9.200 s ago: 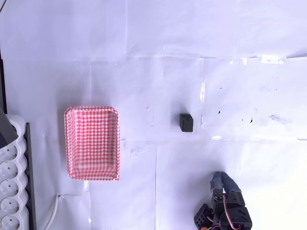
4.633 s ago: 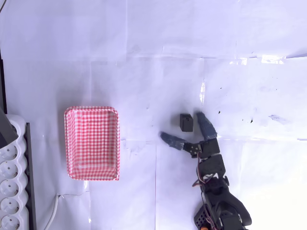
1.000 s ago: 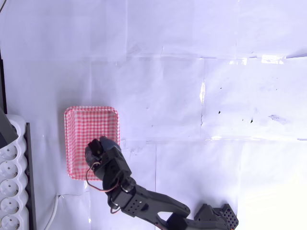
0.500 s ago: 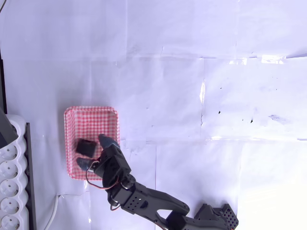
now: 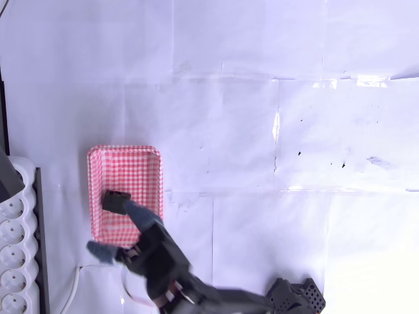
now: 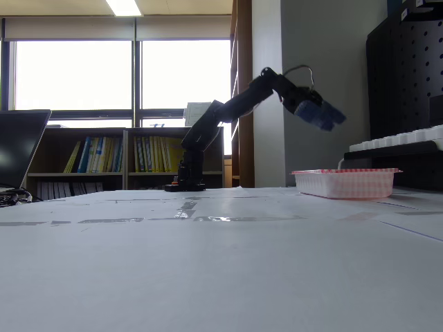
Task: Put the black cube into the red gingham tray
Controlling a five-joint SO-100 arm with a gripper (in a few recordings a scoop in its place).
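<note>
The black cube (image 5: 115,201) lies inside the red gingham tray (image 5: 149,171), a little left of the tray's middle in the overhead view. My gripper (image 5: 119,233) is open, its two blue-tipped fingers spread wide; one fingertip (image 5: 136,210) is over the tray just right of the cube, the other is past the tray's near rim. Seen from the side in the fixed view, the gripper (image 6: 322,115) hangs well above the tray (image 6: 346,182), apart from it. The tray's wall hides the cube there.
A white power strip (image 5: 16,248) on a dark stand runs along the left edge beside the tray, with a white cable (image 5: 72,291) below it. White paper sheets taped together cover the table. The arm's base (image 5: 294,297) sits at the bottom right.
Since a second ago the gripper opened and let the cube go into the tray. It has since drawn back toward the tray's near rim and risen; the cube stays put.
</note>
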